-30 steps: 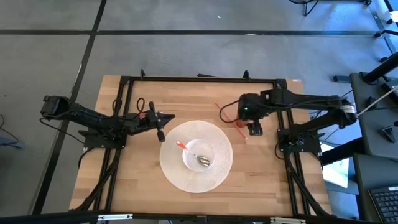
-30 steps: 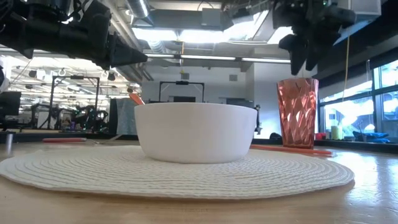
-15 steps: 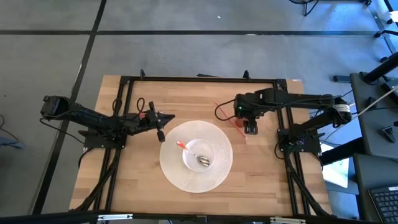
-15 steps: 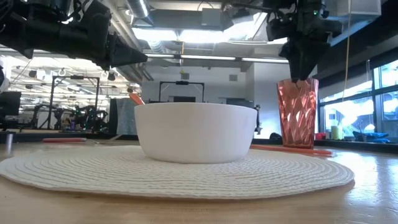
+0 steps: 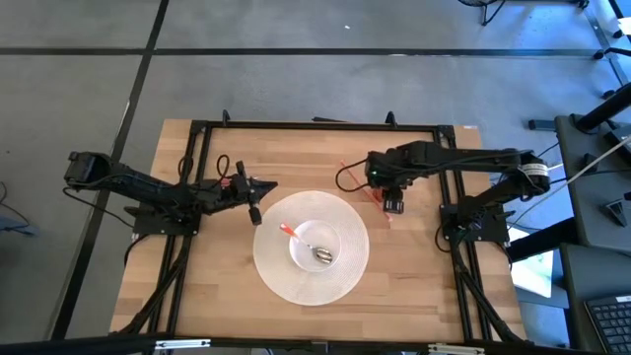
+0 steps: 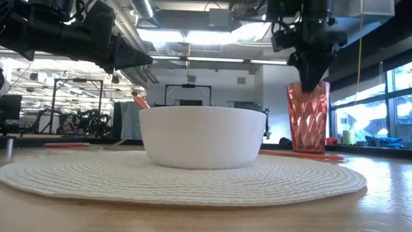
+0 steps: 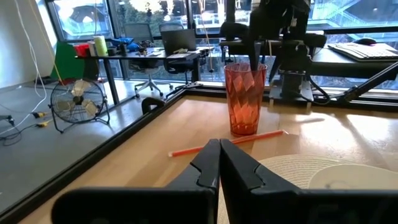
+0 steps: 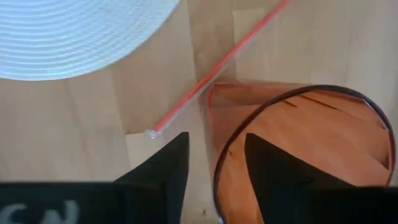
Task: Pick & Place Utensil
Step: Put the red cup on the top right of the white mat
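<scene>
Left gripper (image 7: 219,149), fingers pressed together, idles at the desk's left-centre. Spoon (image 5: 317,252) lies in the bowl (image 5: 301,260) at mid-desk. Straw (image 8: 211,74) lies flat right of the bowl, its long axis slanting from the far edge toward the right edge, just beside the cup (image 8: 298,137). Right gripper (image 8: 216,137), much the nearer, hangs above them, fingers apart astride the cup's rim; the cup is probably its target.

A spoon (image 5: 311,246) with an orange handle and metal head lies slanted inside a white bowl (image 5: 315,247) at the frame's lower centre, handle resting toward the bowl's upper-left rim.
</scene>
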Available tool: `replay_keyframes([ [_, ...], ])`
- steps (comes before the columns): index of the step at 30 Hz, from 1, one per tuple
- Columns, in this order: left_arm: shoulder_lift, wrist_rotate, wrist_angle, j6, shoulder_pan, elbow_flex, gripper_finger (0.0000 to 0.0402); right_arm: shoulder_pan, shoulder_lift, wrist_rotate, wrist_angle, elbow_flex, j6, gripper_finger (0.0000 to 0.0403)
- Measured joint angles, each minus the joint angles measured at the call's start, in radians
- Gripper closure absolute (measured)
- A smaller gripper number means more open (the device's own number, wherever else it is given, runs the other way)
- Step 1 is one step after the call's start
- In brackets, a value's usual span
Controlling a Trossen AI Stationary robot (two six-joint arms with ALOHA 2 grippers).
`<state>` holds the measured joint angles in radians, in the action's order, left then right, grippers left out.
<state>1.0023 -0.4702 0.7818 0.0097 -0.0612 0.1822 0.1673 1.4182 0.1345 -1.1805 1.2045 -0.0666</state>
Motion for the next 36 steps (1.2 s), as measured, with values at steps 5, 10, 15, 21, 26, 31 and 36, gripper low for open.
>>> replay_keyframes([
  [5,0.000,0.000,0.003,-0.007,0.000,0.000,0.0400,0.000,0.012,0.024,0.000,0.000,-0.017,0.0331],
  [10,0.000,0.000,0.004,-0.015,0.000,0.000,0.0397,0.000,0.012,0.066,0.003,0.000,-0.042,0.0388],
  [15,0.000,0.001,0.004,-0.021,0.000,0.000,0.0398,0.000,0.013,0.090,0.005,0.014,-0.065,0.0386],
  [21,0.000,0.002,0.004,-0.023,0.000,0.000,0.0399,-0.043,0.013,0.080,0.009,0.134,-0.071,0.0389],
  [26,0.000,0.002,0.003,-0.023,0.000,0.000,0.0397,-0.101,0.020,0.008,0.024,0.200,-0.059,0.0395],
  [31,0.000,0.001,0.000,-0.023,0.000,0.000,0.0400,-0.173,0.058,0.000,0.051,0.203,-0.048,0.0394],
  [36,0.000,0.001,-0.001,-0.023,0.000,0.000,0.0396,-0.253,0.105,-0.003,0.096,0.203,-0.037,0.0393],
])
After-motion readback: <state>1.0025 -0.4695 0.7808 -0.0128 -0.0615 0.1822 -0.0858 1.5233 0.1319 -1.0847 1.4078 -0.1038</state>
